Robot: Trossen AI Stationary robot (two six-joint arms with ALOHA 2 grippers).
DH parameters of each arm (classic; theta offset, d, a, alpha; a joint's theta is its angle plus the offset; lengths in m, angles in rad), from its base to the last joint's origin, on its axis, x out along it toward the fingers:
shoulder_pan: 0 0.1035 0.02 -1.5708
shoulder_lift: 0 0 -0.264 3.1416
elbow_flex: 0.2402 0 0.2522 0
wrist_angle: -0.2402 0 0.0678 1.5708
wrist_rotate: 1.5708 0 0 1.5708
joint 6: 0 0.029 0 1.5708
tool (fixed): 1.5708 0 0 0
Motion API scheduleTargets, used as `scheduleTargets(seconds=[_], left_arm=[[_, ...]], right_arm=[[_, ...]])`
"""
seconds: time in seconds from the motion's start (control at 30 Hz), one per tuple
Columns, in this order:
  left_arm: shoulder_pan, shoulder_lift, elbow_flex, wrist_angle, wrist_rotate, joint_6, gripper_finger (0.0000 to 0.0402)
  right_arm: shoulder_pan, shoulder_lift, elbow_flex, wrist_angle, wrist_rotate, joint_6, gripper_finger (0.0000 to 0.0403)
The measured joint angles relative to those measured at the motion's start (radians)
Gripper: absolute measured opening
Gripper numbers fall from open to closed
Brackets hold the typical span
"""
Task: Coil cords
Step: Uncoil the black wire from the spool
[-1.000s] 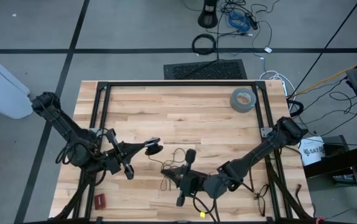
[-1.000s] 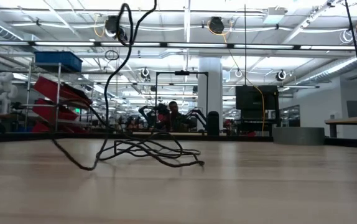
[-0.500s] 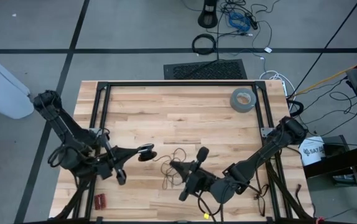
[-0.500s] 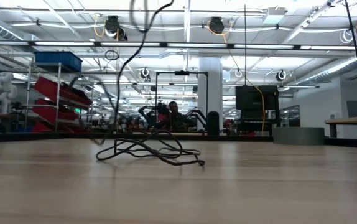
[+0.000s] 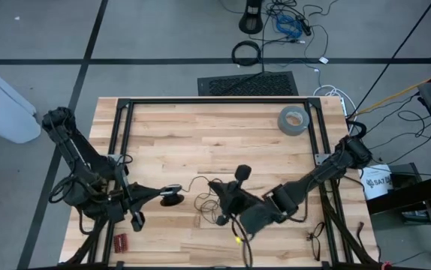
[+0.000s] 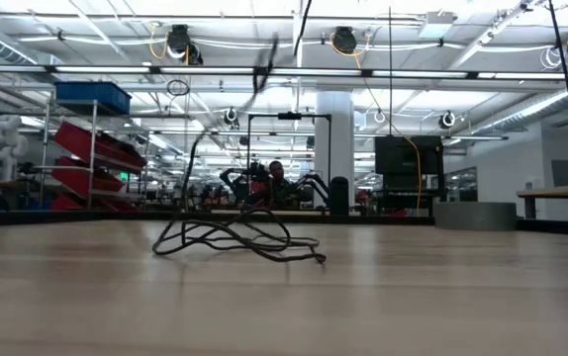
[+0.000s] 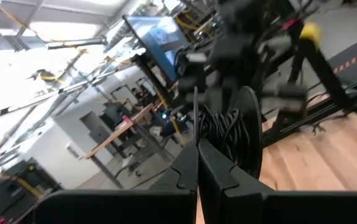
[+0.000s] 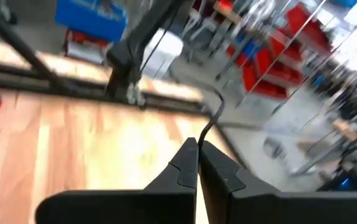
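**Q:** Wood surface, big workshop hall behind it. What's on the left?

**R:** Left hand, raised well over the near-left part of the surface and pointing right. Its fingers are pressed together, and the rim of a black spool wound with cord sits between the tips, so it looks pinched on the spool.

**Q:** Why hold it there?

**R:** My guess is it holds the spool that the cord is wound onto. That way the rest can be led round into loops without dragging.

**Q:** And the cord itself?

**R:** Most of it sits in a loose tangle on the surface, near-centre, between the two hands. One strand rises out of the top of the low view. It isn't a neat coil yet, just overlapping bends.

**Q:** Right hand?

**R:** Right hand is just right of the tangle, raised a bit and facing the left arm. It is clamped too, with a thin black strand curving up out of the tips. I'd say it holds the cord high to keep the slack off the pile.

**Q:** Risk?

**R:** The wire is very thin and could slip from the right hand's pinch or snag on its own loops.

**Q:** Anything further right?

**R:** A grey tape roll at far right, well apart from both hands and not involved.
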Motion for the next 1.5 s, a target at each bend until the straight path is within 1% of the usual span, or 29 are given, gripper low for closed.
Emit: scheduleTargets(seconds=[0.07, 0.13, 0.27, 0.37, 0.6, 0.8, 0.87, 1.07, 1.13, 1.4, 1.5], left_arm=[[0.000, -0.002, 0.000, 0.009, 0.021, 0.001, 0.0000], [0.000, -0.002, 0.000, 0.020, 0.044, 0.004, 0.0000], [0.013, -0.002, 0.000, 0.038, 0.098, 0.004, 0.0000], [0.023, -0.001, 0.000, 0.057, 0.115, 0.005, 0.0000], [0.050, -0.002, 0.000, 0.058, 0.127, 0.001, 0.0000], [0.075, -0.002, 0.000, 0.081, 0.167, 0.000, 0.0000], [0.082, -0.002, 0.000, 0.080, 0.168, 0.001, 0.0000], [0.110, -0.001, 0.000, 0.079, 0.168, -0.002, 0.0000], [0.119, -0.001, 0.000, 0.079, 0.167, -0.018, 0.0000], [0.146, -0.001, 0.000, 0.069, 0.166, -0.027, 0.0000], [0.159, 0.002, 0.000, 0.070, 0.158, -0.027, 0.0000]], right_arm=[[-0.029, 0.000, 0.000, -0.069, -0.048, 0.078, 0.0000], [-0.055, 0.007, 0.000, -0.099, -0.087, 0.132, 0.0000], [-0.088, 0.038, 0.000, -0.087, -0.167, 0.148, 0.0000], [-0.105, 0.063, 0.000, -0.063, -0.217, 0.146, 0.0000], [-0.135, 0.115, 0.000, 0.022, -0.296, 0.117, 0.0000], [-0.158, 0.145, 0.000, 0.107, -0.408, 0.086, 0.0000], [-0.159, 0.152, 0.000, 0.137, -0.439, 0.068, 0.0000], [-0.153, 0.178, 0.000, 0.275, -0.578, 0.012, 0.0000], [-0.148, 0.179, -0.001, 0.302, -0.601, -0.003, 0.0000], [-0.134, 0.180, -0.001, 0.367, -0.603, -0.020, 0.0000], [-0.131, 0.180, -0.001, 0.410, -0.629, -0.029, 0.0000]])
